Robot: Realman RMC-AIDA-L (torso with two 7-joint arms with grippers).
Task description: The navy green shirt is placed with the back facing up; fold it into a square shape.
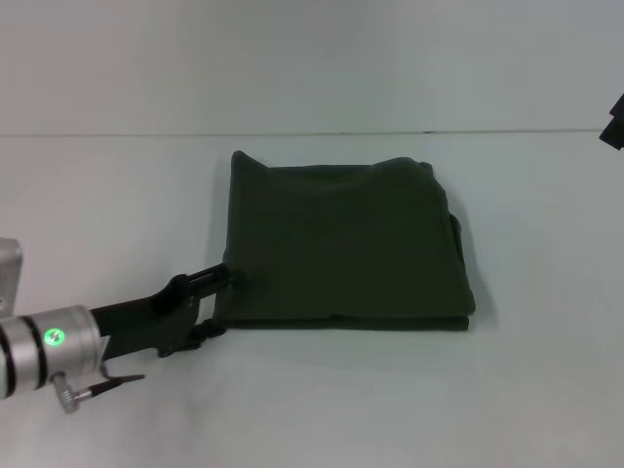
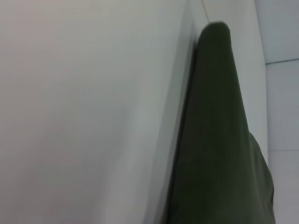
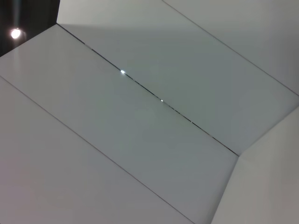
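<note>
Left pincer (image 1: 216, 300) lay spread at the near-left corner of the navy green shirt (image 1: 346, 244), already folded square on the bench (image 1: 546, 390); little remained.

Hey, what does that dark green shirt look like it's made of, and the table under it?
The navy green shirt looks like soft matte knit cloth, probably cotton: it lies in limp folded layers with rounded edges. The table looks like a smooth, hard white surface, perhaps laminate.
</note>
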